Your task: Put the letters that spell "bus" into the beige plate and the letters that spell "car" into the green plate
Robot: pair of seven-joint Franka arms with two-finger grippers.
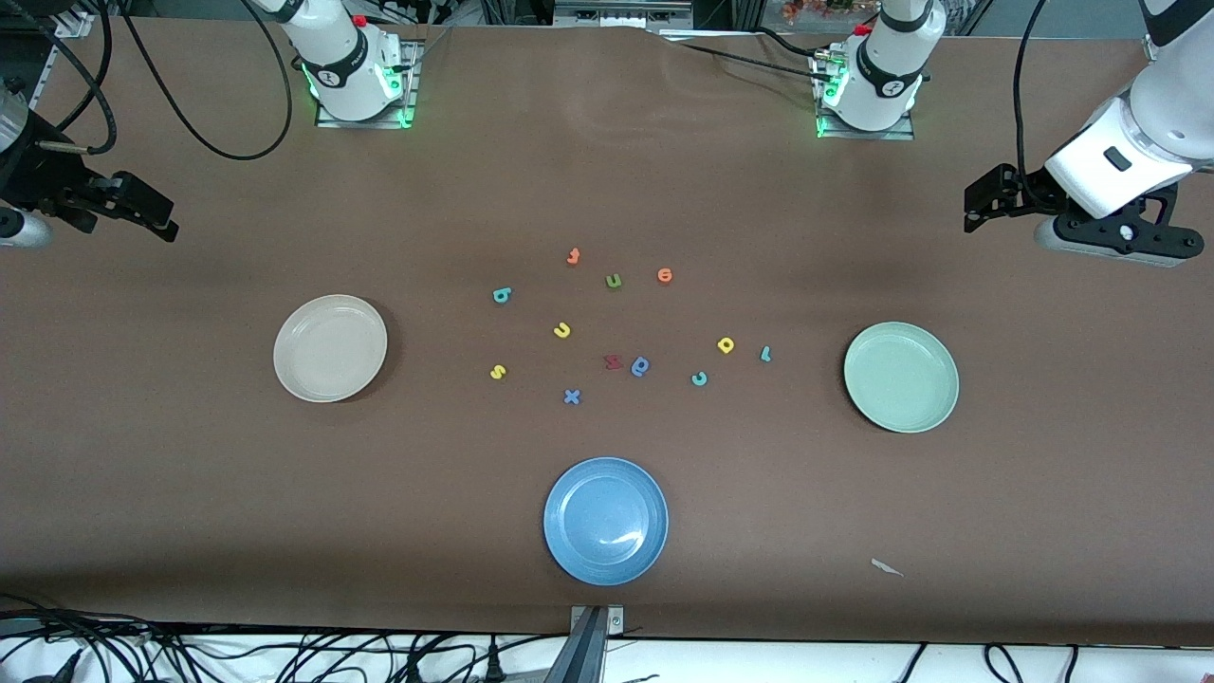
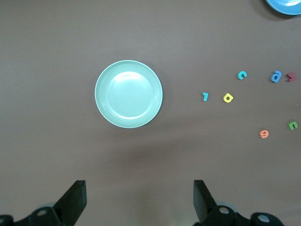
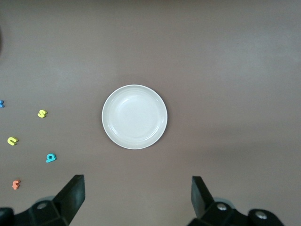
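Clock directions are read on the front view, with twelve toward the robots' bases.

The brown table (image 1: pixel 607 171) carries everything. Both arms wait in the air over its ends. The left claw (image 1: pixel 982 204) hangs at about one o'clock from the green plate (image 1: pixel 901 377), fingers apart and holding nothing. The right claw (image 1: pixel 152 209) hangs at about ten o'clock from the beige plate (image 1: pixel 330 348), also spread wide and holding nothing.

The three plates are all upright and have nothing in them. The beige one sits toward the right arm's end and the green one toward the left arm's end. A blue plate (image 1: pixel 606 521) sits at six o'clock from the letters, nearest the front camera.

All the letters lie flat in a loose cluster between the beige and green plates, well apart from both claws.

- **"bus" letters:** These lie on the beige plate's side of the cluster. The teal b (image 1: pixel 502 295) is at the plate's two o'clock. The yellow u (image 1: pixel 561 330) and yellow s (image 1: pixel 498 372) are at about three.
- **"car" letters:** These lie at the green plate's nine o'clock. They are the light-blue c (image 1: pixel 699 378), the yellow a (image 1: pixel 726 345) and the teal r (image 1: pixel 765 354). The r's stem runs roughly twelve to six.
- **Other task letters:** They are too small to tell which way they point.
- **Spare letters:** An orange letter (image 1: pixel 573 255), a green u (image 1: pixel 614 281) and an orange e (image 1: pixel 665 275) lie at the twelve o'clock edge of the cluster. A red letter (image 1: pixel 613 361) lies just beside a darker blue letter (image 1: pixel 641 366), and a blue x (image 1: pixel 571 396) is at six.
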